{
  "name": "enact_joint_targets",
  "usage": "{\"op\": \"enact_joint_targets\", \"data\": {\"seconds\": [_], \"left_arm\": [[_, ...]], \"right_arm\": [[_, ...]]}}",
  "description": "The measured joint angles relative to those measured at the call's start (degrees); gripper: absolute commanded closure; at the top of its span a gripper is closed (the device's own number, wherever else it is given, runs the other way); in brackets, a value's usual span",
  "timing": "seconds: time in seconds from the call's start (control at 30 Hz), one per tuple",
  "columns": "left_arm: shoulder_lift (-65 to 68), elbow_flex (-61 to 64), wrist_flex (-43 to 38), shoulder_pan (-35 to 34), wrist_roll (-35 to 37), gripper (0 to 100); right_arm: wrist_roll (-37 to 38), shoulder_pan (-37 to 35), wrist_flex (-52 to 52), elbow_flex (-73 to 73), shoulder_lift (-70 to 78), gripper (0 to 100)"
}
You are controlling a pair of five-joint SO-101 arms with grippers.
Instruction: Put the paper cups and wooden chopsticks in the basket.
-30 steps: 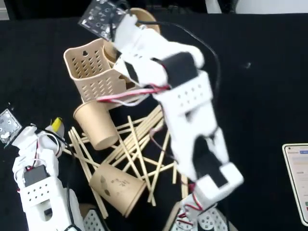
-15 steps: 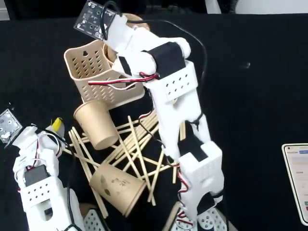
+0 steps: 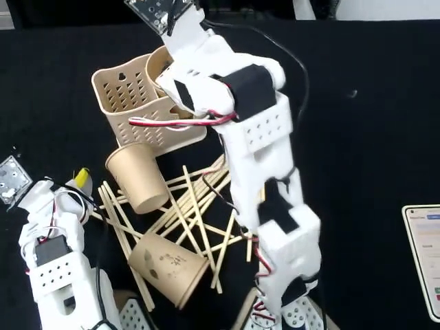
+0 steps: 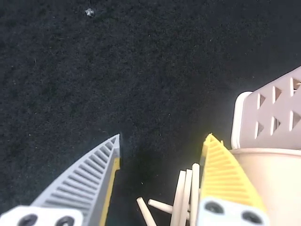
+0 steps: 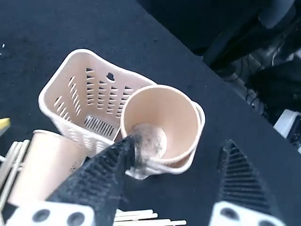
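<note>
Chopsticks (image 3: 196, 206) are lying fanned on the bench (image 3: 371, 137) on the near side of the basket (image 3: 130, 103), with two paper cups (image 3: 137, 177) tipped among them. The right arm is stretching long over the pile to the basket's far side.

From the left wrist, my left pincer (image 4: 163, 139) is gaping, with stick ends (image 4: 183, 197) pointing lengthwise between its jaws. I'm judging that arm nearer them.

From the right wrist, the right pincer (image 5: 181, 143) is hanging released over an upright cup (image 5: 160, 117) touching the basket.

Black cloth surface (image 3: 364, 151) spreads wide, a lit screen (image 3: 424, 260) lying at its right edge; beyond the far edge, a pale strip (image 3: 388, 8) and tangled cables (image 5: 237, 70) in shadow.
</note>
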Motion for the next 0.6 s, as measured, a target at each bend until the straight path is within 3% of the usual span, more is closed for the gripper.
{"op": "enact_joint_targets", "data": {"seconds": [0.2,0.43,0.6], "left_arm": [[0.0,0.0,0.0,0.0,0.0,72],[0.0,0.0,0.0,0.0,0.0,72],[0.0,0.0,0.0,0.0,0.0,72]], "right_arm": [[-0.4,-4.2,0.0,28.7,-23.3,70.4],[11.3,-10.8,-1.7,79.2,-55.9,70.1],[18.7,-15.6,-2.4,105.3,-76.0,70.1]]}}
